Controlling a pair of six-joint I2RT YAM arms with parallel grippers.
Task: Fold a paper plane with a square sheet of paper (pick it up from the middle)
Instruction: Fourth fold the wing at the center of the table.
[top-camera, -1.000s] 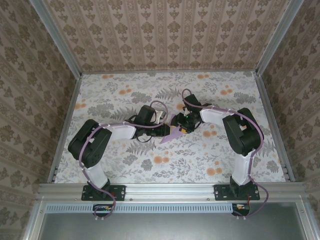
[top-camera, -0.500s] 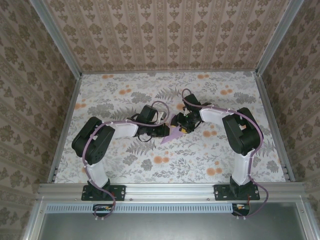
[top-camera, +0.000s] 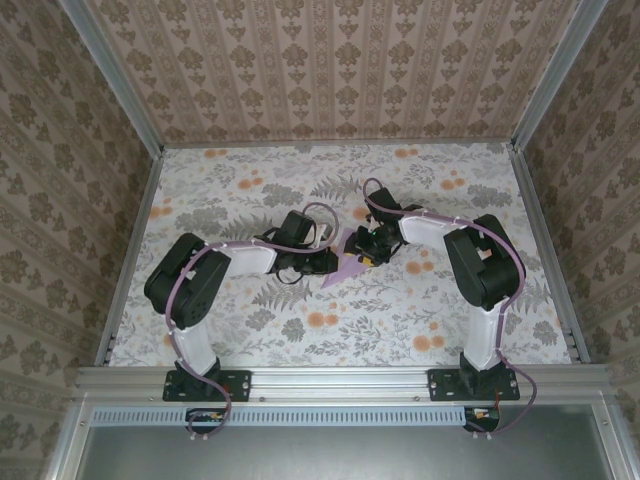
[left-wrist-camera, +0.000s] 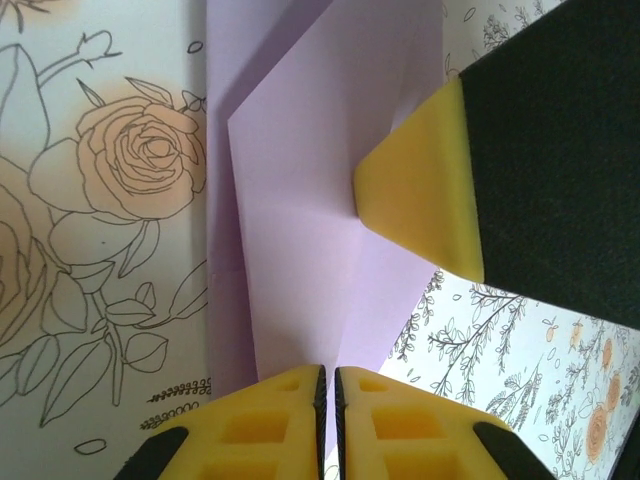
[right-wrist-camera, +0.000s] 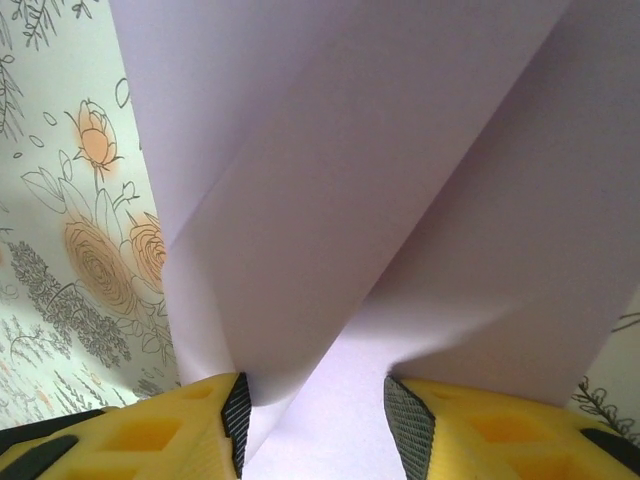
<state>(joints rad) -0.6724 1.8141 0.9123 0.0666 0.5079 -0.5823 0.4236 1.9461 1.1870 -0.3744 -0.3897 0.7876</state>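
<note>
A partly folded lilac square sheet of paper (top-camera: 345, 268) lies mid-tabletop (top-camera: 250, 190), between two robot arms whose tips meet over it.

The left pincer (left-wrist-camera: 330, 382) sits at the sheet's near edge, its yellow fingers pressed almost together, apparently nipping that thin edge. The right pincer (right-wrist-camera: 312, 400) straddles a raised fold of the sheet at half width. One pad touches the flap and the other stands just off it, so it has no firm hold.

What could go wrong: if the right pincer closes while the flap sits skewed, the crease would likely run crooked or the paper crumple. If the arms draw apart, the sheet could slip from the left pincer or tear at the pinched edge.

Compared with a second ago, the left arm's elbow has shifted slightly. The left pincer has tightened and the right has narrowed. A flap on the sheet's far side now stands a little higher.
</note>
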